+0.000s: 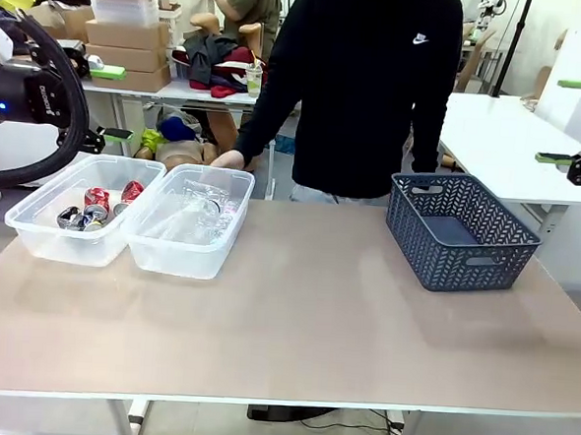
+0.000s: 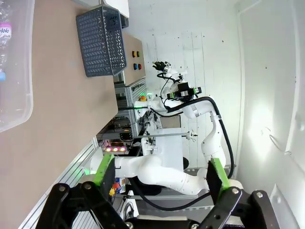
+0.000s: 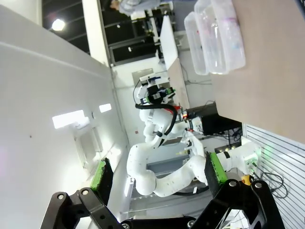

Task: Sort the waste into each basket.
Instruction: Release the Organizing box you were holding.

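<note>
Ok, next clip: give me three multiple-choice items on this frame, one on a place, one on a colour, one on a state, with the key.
1. Where are the cans?
A. In the left tub
B. In the lattice basket
C. On the bare table

2. What colour is the lattice basket?
A. Red
B. Dark blue-grey
C. White

3. How are the left gripper fingers?
A. Shut on a can
B. Shut on a bottle
C. Open, holding nothing

Key: 1 A, the red and silver cans lie inside the leftmost clear tub; 2 B, its walls show dark blue-grey; 3 C, the green pads stand wide apart with nothing between.
</note>
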